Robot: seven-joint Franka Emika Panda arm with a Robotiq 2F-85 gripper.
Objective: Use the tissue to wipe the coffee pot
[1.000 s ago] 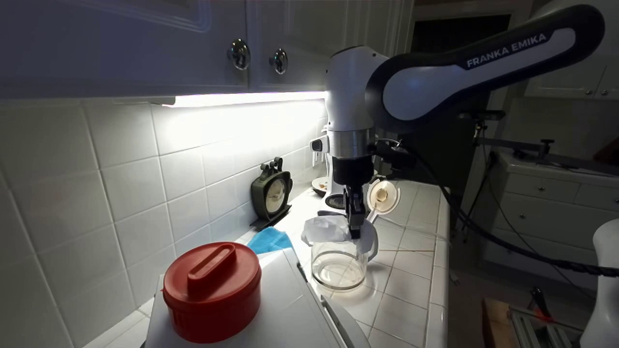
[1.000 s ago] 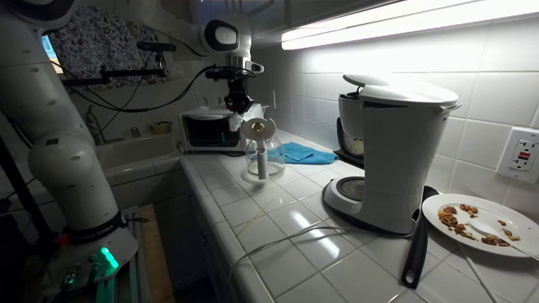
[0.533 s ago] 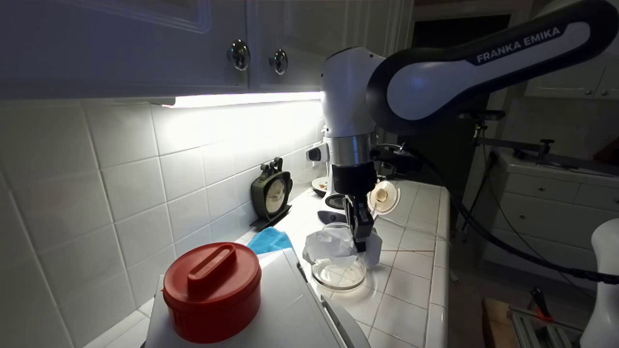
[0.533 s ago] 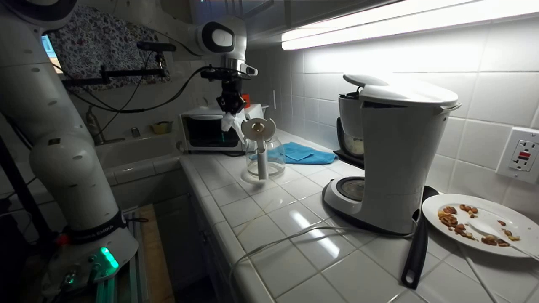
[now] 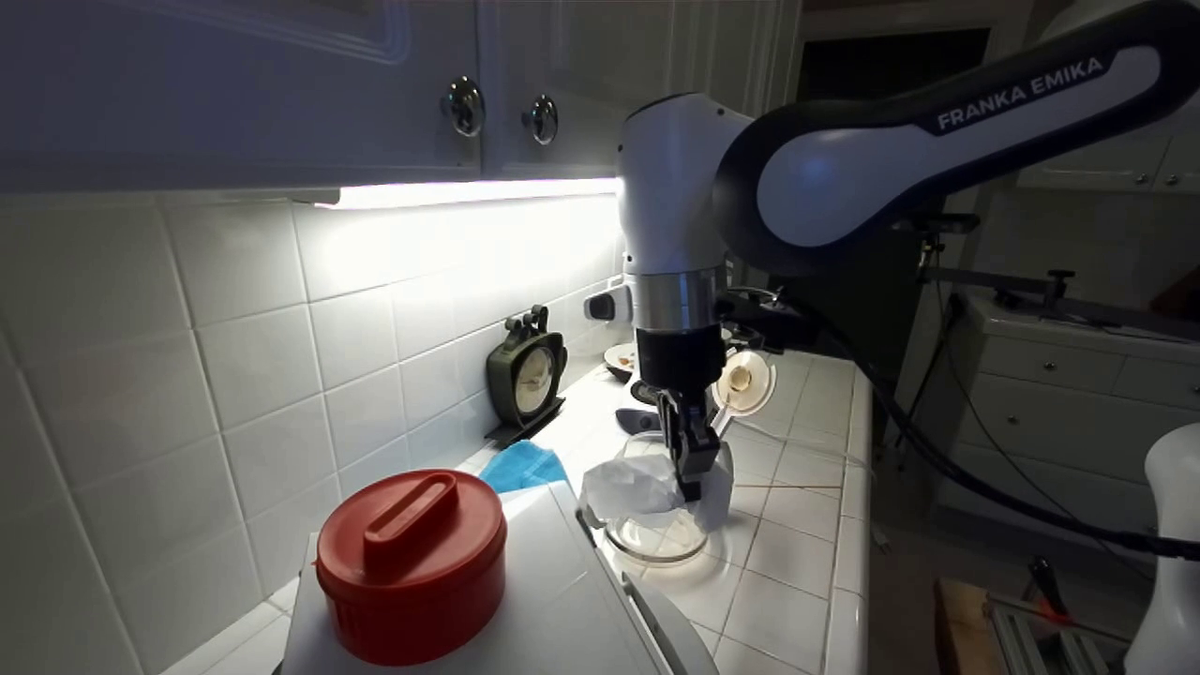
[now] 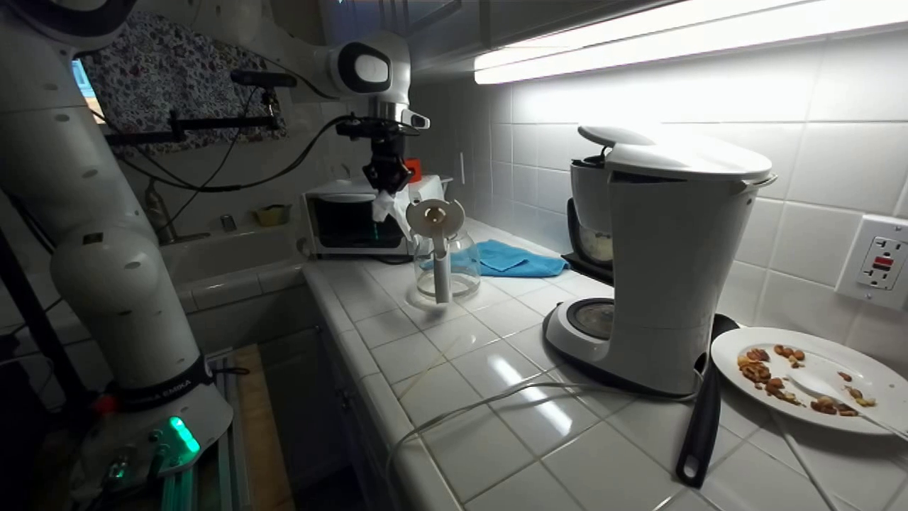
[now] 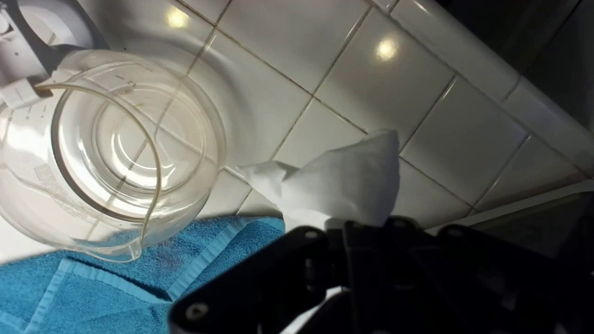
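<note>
My gripper (image 5: 691, 489) is shut on the tissue (image 5: 626, 489), a crumpled white sheet spreading out on both sides of the fingertips. The coffee pot (image 5: 656, 544) is a round clear glass carafe standing upright on the tiled counter. In an exterior view its pale handle and raised lid (image 6: 435, 217) face the camera, and the gripper (image 6: 386, 188) holds the tissue (image 6: 385, 206) beside it toward the oven. In the wrist view the pot (image 7: 116, 153) is at left, and the tissue (image 7: 343, 181) hangs from the fingertips (image 7: 348, 227), apart from the glass in that picture. Contact cannot be told.
A blue cloth (image 6: 521, 259) lies beside the pot. A white toaster oven (image 6: 358, 220) with the red-lidded container (image 5: 412, 562) stands close to the gripper. The coffee machine (image 6: 681, 284), its cord and a plate (image 6: 872, 397) are on the counter. Cabinets hang above.
My gripper has moved a little toward the toaster oven with the tissue, and is still beside the pot. It moved little in the last half second. The pot has not moved.
</note>
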